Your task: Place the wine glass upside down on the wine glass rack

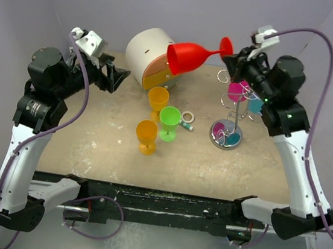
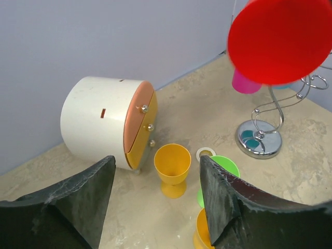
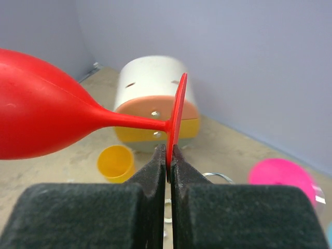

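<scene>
**Fig.** R gripper, lower centre of the R wrist view: jaws are pressed together on the rim of the foot disc of the red wine glass; only a thin edge of the disc is pinched. The glass is carried sideways in the air, stem approx. level, bowl toward frame left. It is not yet on the wine glass rack, which stands at centre right of the top view, below the gripper in frame. L gripper, upper left of the top view: jaws spread, nothing held.

**Risks (judged).**
1. Slip or pivot: w/ so little disc between the pads, the bowl end may swing the glass about the pinch when it is turned upside down.
2. Snag: the foot must be threaded into a scroll arm. A pink glass and a teal glass hang there, so they may be knocked or the rack tipped.
3. Bowl sweep: the long overhang may clip the white drum cabinet, upper centre.

**Room.** Open space is seen above the rack and between rack and cabinet; approach from the rack's upper left is judged freest. Lower down, two orange cups, a green cup and a tape roll crowd frame centre, so low passes are best avoided. The rack's right side is taken by the R arm.
</scene>
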Robot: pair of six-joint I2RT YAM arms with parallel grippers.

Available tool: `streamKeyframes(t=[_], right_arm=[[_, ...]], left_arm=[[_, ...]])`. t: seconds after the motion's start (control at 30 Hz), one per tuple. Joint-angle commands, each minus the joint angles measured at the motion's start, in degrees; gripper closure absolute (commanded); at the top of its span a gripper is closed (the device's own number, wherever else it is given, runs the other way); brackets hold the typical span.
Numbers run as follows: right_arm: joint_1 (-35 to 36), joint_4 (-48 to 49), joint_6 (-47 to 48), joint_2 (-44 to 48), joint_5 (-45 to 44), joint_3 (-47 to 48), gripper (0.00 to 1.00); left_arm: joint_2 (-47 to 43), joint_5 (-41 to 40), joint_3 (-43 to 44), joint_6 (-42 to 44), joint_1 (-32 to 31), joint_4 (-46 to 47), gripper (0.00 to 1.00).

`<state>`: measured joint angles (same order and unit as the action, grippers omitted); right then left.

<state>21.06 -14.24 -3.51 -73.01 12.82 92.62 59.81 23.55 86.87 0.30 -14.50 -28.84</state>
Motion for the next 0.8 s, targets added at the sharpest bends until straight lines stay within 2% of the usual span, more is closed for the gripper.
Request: streamKeyframes(t=[0.0, 0.23, 0.33, 0.5, 0.63, 0.77], right_arm=[[-5.7, -1.2, 4.1, 5.4, -3.1, 3.6, 1.00], [-13.2, -4.5, 11.0, 10.6, -11.8, 5.3, 1.00], [-19.8, -5.0, 12.7, 12.7, -14.3, 4.6, 1.00], [-28.2, -5.5, 18.4, 15.9, -23.7, 2.2, 1.00], [-31.1, -5.2, 23.5, 16.4, -35.5, 1.9, 1.00], [-33.7, -4.1, 27.2, 15.9, -42.0, 0.7, 1.00]], left_arm=[[-1.4, -2.5, -0.1, 3.6, 0.6, -0.7, 0.28], [-2.9, -5.9, -1.1, 6.6, 1.1, -3.5, 0.07], [-3.4, -6.7, -1.6, 7.6, 1.2, -4.3, 0.01], [-3.8, -6.8, -2.8, 8.7, 1.4, -4.7, 0.01], [-3.8, -6.6, -2.9, 9.7, 1.4, -6.1, 0.01], [-4.4, -5.8, -3.3, 10.2, 1.4, -6.5, 0.01]])
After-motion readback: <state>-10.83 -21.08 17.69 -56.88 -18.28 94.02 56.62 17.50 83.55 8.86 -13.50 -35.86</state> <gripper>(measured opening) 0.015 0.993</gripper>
